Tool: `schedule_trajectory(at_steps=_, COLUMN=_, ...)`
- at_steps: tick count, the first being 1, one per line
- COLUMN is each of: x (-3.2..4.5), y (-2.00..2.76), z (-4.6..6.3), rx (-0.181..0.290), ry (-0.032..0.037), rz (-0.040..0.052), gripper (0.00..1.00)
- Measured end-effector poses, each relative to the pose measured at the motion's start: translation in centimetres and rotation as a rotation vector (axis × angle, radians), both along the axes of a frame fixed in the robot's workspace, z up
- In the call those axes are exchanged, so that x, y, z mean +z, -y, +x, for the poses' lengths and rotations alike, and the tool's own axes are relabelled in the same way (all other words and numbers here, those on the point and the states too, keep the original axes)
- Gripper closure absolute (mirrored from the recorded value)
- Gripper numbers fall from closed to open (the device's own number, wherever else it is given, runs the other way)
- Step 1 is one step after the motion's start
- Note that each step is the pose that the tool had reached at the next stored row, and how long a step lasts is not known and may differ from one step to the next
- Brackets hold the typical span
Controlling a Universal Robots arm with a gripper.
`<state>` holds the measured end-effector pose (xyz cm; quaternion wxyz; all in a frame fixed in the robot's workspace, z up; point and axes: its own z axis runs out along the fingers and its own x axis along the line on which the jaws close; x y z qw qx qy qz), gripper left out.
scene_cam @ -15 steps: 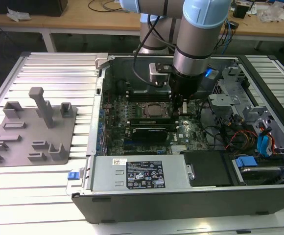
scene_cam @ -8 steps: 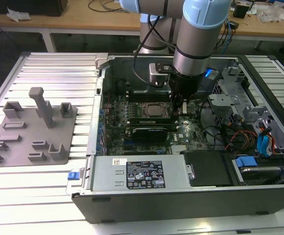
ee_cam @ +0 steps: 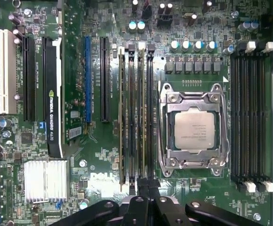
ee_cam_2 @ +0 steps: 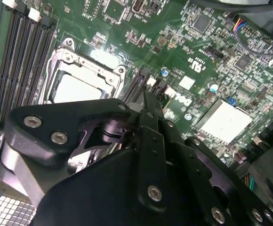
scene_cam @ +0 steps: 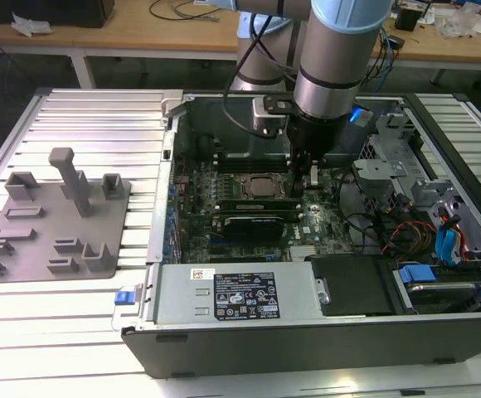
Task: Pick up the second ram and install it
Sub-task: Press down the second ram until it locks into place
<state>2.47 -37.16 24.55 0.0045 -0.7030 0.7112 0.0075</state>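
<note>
The second ram (ee_cam: 141, 117) shows edge-on as a thin strip standing in a slot beside the CPU socket (ee_cam: 193, 127). In the exterior view it is a dark line (scene_cam: 253, 201) on the motherboard inside the open computer case (scene_cam: 162, 249). Another thin strip (ee_cam: 122, 117) stands two slots over. My gripper (ee_cam: 142, 188) is down at one end of the second ram, its black fingers (ee_cam_2: 148, 110) drawn together to a point just over the slot's end. In the exterior view the gripper (scene_cam: 304, 184) hangs at the right end of the slot row.
A black card with white lettering (ee_cam: 52, 94) stands in a slot near the ram bank. Several bare memory slots (ee_cam: 249, 117) lie beyond the CPU. A grey plate with upright posts (scene_cam: 58, 215) sits outside the case at the exterior view's left. Drive cage (scene_cam: 390, 174) and cables crowd the right.
</note>
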Motion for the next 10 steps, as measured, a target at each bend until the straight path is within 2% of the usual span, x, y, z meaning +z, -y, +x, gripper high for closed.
schedule_trajectory(at_steps=5, x=-0.01, y=-0.1, z=-1.7, rx=0.0, ry=0.0017, rz=0.0003, gripper=0.92)
schedule_trajectory(at_steps=10, x=-0.01, y=-0.11, z=-2.3, rx=0.0, ry=0.0027, rz=0.0003, gripper=0.92)
